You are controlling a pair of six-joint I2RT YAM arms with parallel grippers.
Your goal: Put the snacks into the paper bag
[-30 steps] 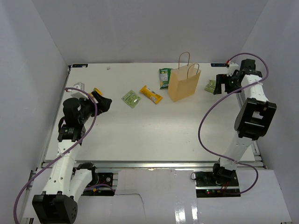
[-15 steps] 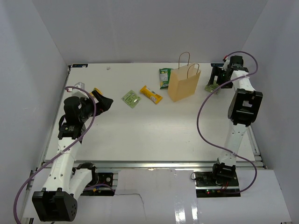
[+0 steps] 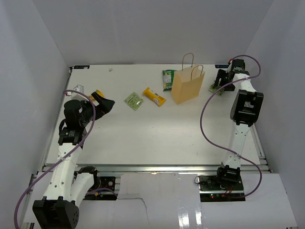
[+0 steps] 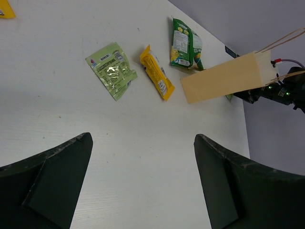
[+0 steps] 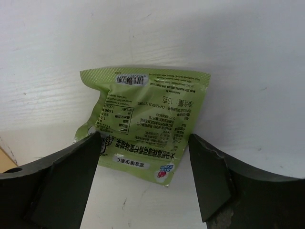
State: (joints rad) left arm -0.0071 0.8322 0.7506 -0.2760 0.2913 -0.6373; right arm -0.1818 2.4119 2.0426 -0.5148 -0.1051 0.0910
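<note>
The tan paper bag (image 3: 187, 86) (image 4: 228, 77) stands upright at the back of the table. To its left lie a green pouch (image 3: 167, 79) (image 4: 186, 44), a yellow-orange bar (image 3: 154, 96) (image 4: 156, 78) and a pale-green square (image 3: 134, 100) (image 4: 111, 70). A yellow packet (image 3: 98, 93) (image 4: 4, 8) lies by my left gripper (image 3: 106, 104) (image 4: 143, 138), which is open over bare table. Right of the bag, my right gripper (image 3: 220, 82) (image 5: 145, 138) stands open with its jaws on either side of another pale-green square (image 3: 213, 88) (image 5: 147, 119); the left finger (image 5: 71, 176) touches its edge.
White walls close in the table on the left, back and right. A small white object (image 3: 78, 88) lies at the left edge near my left arm. The bag's tan corner (image 5: 5, 160) sits close beside my right gripper. The right arm's purple cable (image 3: 209, 119) loops over the table.
My right gripper moved back and left, down over the pale-green square beside the bag, and its jaws narrowed a little. The left arm barely shifted and stays open.
</note>
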